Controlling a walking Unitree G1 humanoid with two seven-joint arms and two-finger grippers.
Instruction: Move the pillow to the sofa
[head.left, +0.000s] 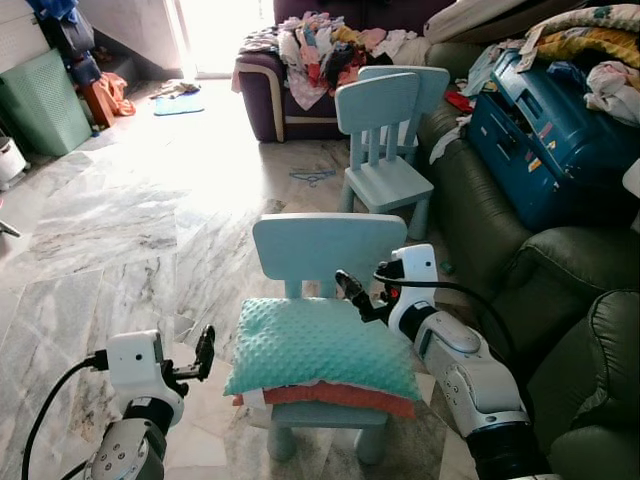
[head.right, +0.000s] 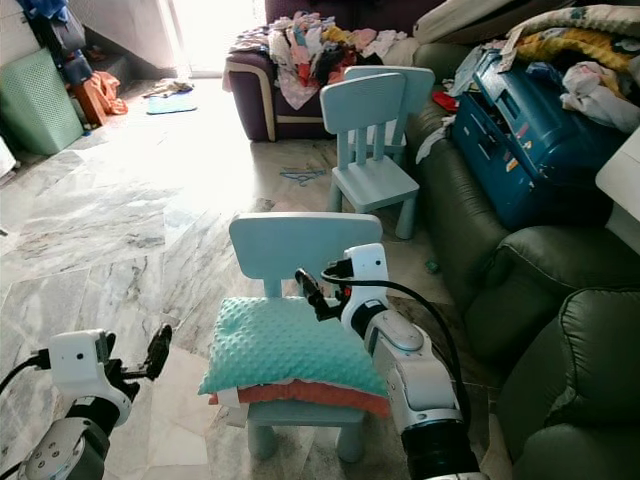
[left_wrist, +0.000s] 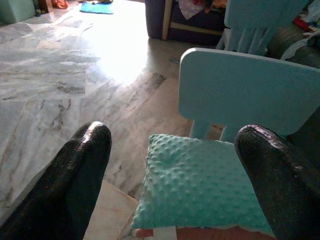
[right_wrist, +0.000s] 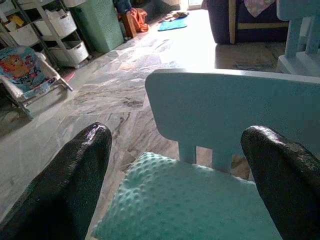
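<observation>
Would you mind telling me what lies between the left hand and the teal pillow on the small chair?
Nothing: a bare stretch of marble floor separates the open left hand from the teal pillow, as the left eye view shows.

A teal dotted pillow (head.left: 320, 345) lies on a small pale-blue chair (head.left: 330, 250), over an orange cushion (head.left: 340, 397). The right gripper (head.left: 352, 290) hovers at the pillow's back edge. The left gripper (head.left: 205, 352) hangs just left of the pillow. A dark green sofa (head.left: 520, 270) stands right.
</observation>
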